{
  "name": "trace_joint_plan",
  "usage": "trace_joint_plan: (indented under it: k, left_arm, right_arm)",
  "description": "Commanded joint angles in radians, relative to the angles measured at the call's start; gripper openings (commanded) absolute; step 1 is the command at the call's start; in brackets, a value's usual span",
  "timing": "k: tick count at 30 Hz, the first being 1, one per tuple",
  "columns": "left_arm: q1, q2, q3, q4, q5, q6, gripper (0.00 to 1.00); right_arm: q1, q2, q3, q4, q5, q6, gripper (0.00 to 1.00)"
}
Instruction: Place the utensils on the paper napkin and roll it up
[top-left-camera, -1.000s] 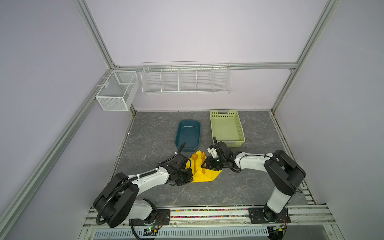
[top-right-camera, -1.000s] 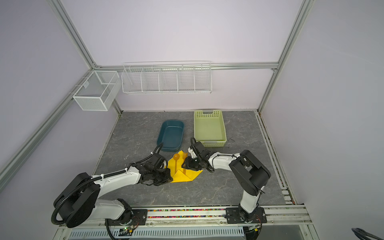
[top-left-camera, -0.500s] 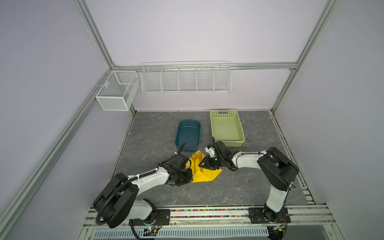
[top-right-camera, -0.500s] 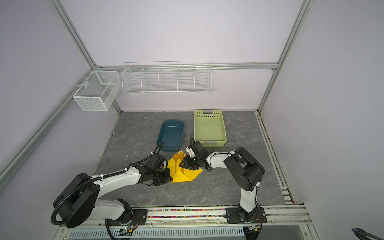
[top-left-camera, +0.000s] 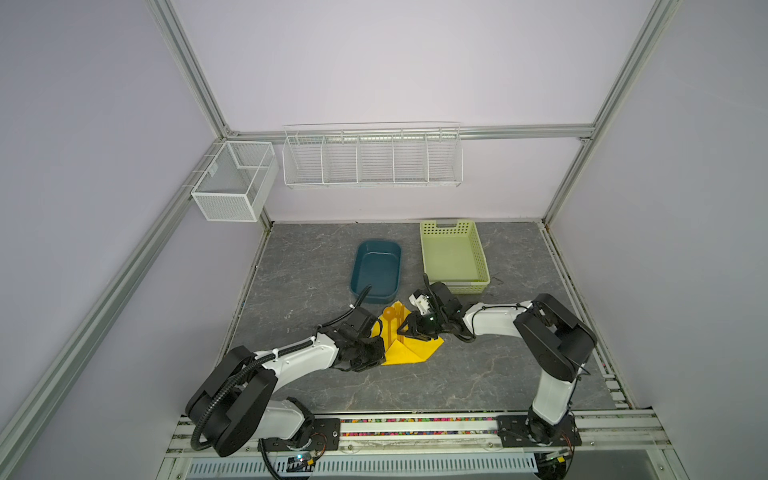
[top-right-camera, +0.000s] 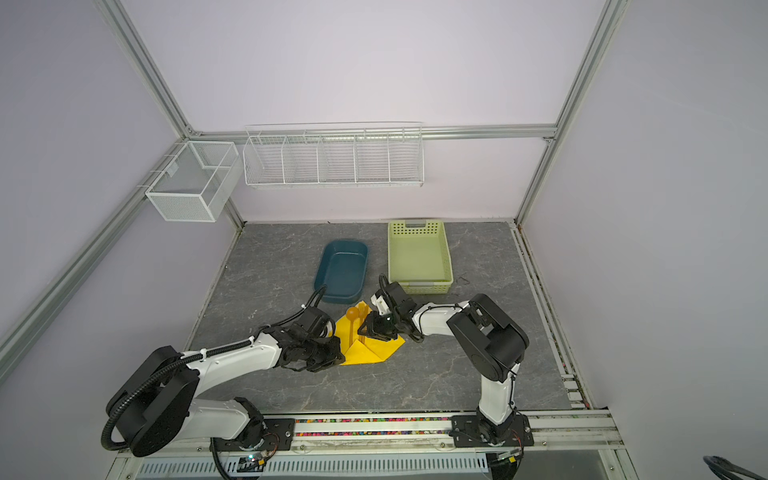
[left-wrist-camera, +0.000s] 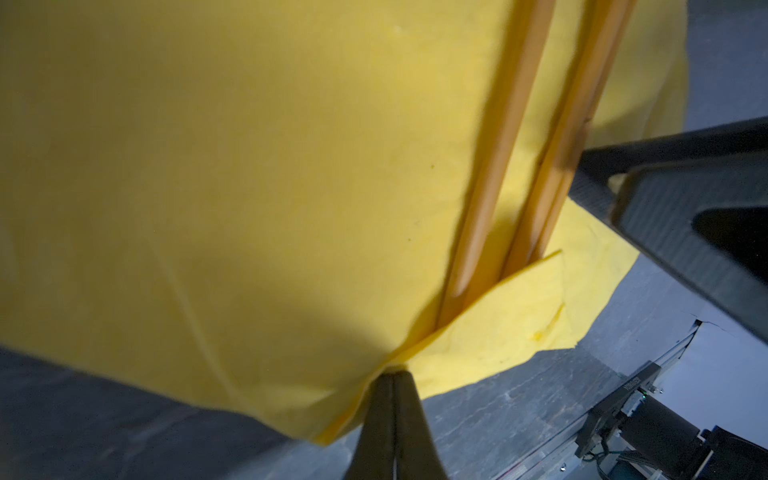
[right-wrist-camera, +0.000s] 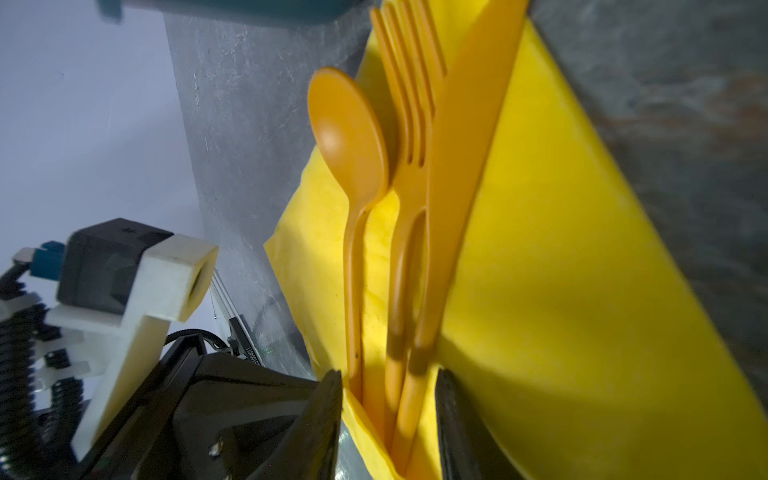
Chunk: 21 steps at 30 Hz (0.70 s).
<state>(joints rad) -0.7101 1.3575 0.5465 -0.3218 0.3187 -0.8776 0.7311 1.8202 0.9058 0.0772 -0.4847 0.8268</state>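
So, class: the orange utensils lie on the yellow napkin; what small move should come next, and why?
Probably the left gripper should carry its pinched edge of the thin bright yellow paper napkin across the slim orange spoon, fork and knife. They lie side by side on it, mostly uncovered, handles between the jaws of the right gripper.
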Motion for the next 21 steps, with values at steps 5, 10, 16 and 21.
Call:
trace_joint_plan:
  k: [5, 10, 16, 21]
  left_arm:
    - [-0.003, 0.003, 0.012, -0.060, -0.045, 0.007, 0.01]
    - [-0.003, -0.001, 0.027, -0.069, -0.043, 0.008, 0.01]
    - [-0.003, 0.002, 0.035, -0.065, -0.035, 0.006, 0.01]
    - [-0.003, 0.002, 0.041, -0.063, -0.024, 0.006, 0.01]
  right_arm:
    - [0.011, -0.160, -0.007, -0.184, 0.024, -0.089, 0.37]
    - [0.071, -0.191, -0.094, -0.170, -0.017, -0.068, 0.25]
    - [0.119, -0.138, -0.107, -0.126, -0.002, -0.039, 0.21]
    - [0.119, -0.092, -0.106, -0.138, 0.058, -0.039, 0.20]
